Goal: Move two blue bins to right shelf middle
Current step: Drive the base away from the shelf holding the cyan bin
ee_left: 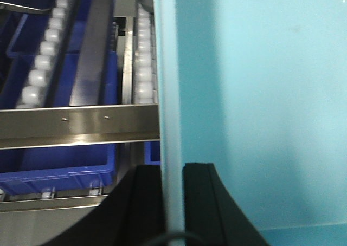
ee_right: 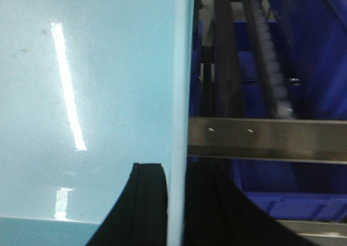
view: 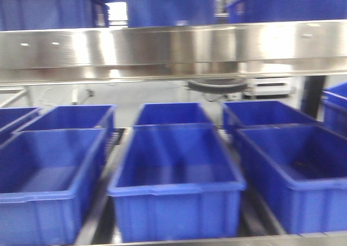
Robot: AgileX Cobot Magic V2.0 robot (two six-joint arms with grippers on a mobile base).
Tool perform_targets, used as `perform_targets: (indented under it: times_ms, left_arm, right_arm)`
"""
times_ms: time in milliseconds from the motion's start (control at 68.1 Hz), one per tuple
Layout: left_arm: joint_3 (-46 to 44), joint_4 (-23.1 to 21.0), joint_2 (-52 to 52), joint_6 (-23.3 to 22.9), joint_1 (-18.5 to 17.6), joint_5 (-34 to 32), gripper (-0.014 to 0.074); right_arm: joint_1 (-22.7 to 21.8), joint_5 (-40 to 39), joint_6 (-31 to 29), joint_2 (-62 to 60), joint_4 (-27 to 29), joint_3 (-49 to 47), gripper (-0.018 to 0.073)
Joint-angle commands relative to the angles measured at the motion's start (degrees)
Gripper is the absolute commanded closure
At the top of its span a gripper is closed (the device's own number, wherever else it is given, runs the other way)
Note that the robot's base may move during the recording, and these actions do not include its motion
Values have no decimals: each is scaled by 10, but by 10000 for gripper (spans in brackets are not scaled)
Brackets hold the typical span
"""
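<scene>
The left pincer (ee_left: 172,173) is pinched narrow on the thin top edge of a bin (ee_left: 260,94). One black finger (ee_left: 147,202) sits outside the wall and the other sits inside. The wall looks pale blue, smooth and flat, and it fills the right side of that view. The right pincer (ee_right: 176,170) is closed the same way on a wall of the bin (ee_right: 97,94). That wall is shiny, with a long white streak of light on it. So the bin is held by both pincers, one on each side.

Just past the left pincer is a flat gray metal bar (ee_left: 76,124) with two small screws. Behind it run rows of round white rollers (ee_left: 46,51). Dark blue bins (ee_left: 59,164) sit under the bar. The bin's edge is right beside the rollers, with very little room there. By the right pincer there is another metal bar (ee_right: 265,137) and a dark roller track (ee_right: 265,56), close to the wall too.

In the front view a wide shiny steel shelf edge (view: 173,48) crosses the top. Below it, open boxes (view: 176,181) of blue plastic stand in rows with thin gaps between them. They have thick rims and straight sides. None of these is the held one.
</scene>
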Motion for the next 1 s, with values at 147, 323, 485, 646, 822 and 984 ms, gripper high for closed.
perform_targets:
  times_ms: [147, 323, 485, 646, 822, 984]
  left_arm:
    - [-11, 24, -11, -3, 0, -26, 707]
    - [-11, 24, -11, -3, 0, -26, 707]
    - [-11, 24, -11, -3, 0, -26, 707]
    - [-11, 24, -11, -3, 0, -26, 707]
    - [-11, 24, -11, -3, 0, -26, 707]
    - [-11, 24, -11, -3, 0, -26, 707]
  right_arm:
    - [-1, -53, -9, -12, -25, -13, 725]
    - [-1, -53, -9, -12, -25, -13, 725]
    - [-1, -53, -9, -12, -25, -13, 725]
    - [-1, -53, -9, -12, -25, -13, 725]
    - [-1, -53, -9, -12, -25, -13, 725]
    - [-1, -53, -9, -12, -25, -13, 725]
